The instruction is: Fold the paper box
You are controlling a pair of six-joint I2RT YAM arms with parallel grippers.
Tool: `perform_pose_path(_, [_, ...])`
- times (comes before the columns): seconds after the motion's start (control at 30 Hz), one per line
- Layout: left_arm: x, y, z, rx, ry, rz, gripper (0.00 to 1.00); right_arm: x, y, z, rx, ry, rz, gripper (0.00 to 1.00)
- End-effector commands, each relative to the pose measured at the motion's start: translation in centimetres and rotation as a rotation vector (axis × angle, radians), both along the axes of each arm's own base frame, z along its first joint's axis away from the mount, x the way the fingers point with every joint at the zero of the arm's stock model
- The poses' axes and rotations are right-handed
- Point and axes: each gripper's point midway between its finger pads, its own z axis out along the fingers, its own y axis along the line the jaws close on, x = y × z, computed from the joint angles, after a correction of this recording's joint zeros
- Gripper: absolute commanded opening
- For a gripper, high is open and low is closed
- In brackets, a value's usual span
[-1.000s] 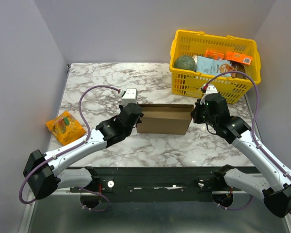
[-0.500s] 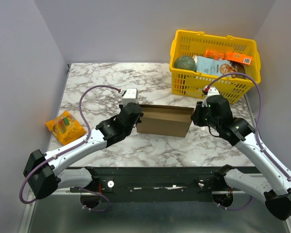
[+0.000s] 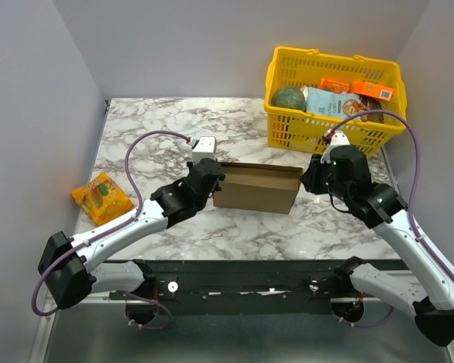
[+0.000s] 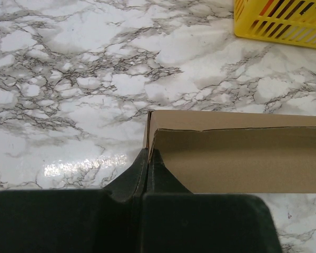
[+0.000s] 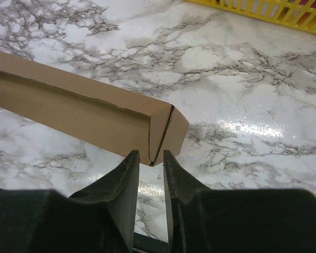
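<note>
The paper box, plain brown cardboard, stands as a shallow rectangular box in the middle of the marble table. My left gripper is at its left end. In the left wrist view the left gripper is shut on the thin end wall of the box. My right gripper is at the box's right end. The right wrist view shows the right gripper open, with the folded end corner of the box just beyond its fingertips and untouched.
A yellow plastic basket full of groceries stands at the back right, close behind my right arm; its rim also shows in the left wrist view. An orange snack packet lies near the table's left edge. Grey walls close in both sides.
My right gripper has opened, let go of the box's right end and drawn back a little to the right. The left gripper has not moved, but the box's right end has sunk a little.
</note>
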Motion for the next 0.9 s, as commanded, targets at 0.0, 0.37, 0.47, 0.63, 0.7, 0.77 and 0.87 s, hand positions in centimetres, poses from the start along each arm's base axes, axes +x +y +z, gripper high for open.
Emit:
perform_pose_path(0.0, [-5.1,4.4,-9.3,0.308,0.327,-0.06,0.0,0.1,0.5,-0.7,-0.01,0.02,0.028,0.31])
perform_pose_path(0.37, [-4.9,4.0,-9.3,0.307,0.328,-0.071,0.0,0.7,1.2,-1.7,-0.012,0.03,0.029,0.18])
perform_pose_path(0.47, [-4.9,3.9,-9.3,0.304,0.327,-0.073,0.0,0.6,1.0,-2.5,-0.027,0.045,0.02,0.08])
perform_pose_path(0.63, [-4.9,3.7,-9.1,0.288,0.326,-0.071,0.0,0.3,1.0,-3.3,-0.05,0.054,0.008,0.01])
perform_pose_path(0.7, [-4.8,3.6,-8.6,0.275,0.317,-0.072,0.0,0.0,0.8,-4.1,-0.073,0.07,-0.002,0.01])
perform_pose_path(0.77, [-4.7,3.5,-8.2,0.26,0.306,-0.073,0.03,-0.2,0.5,-4.7,-0.091,0.076,-0.018,0.01])
perform_pose_path(0.87, [-4.6,3.3,-7.2,0.232,0.279,-0.079,0.22,-0.3,0.0,-5.5,-0.108,0.085,-0.044,0.01])
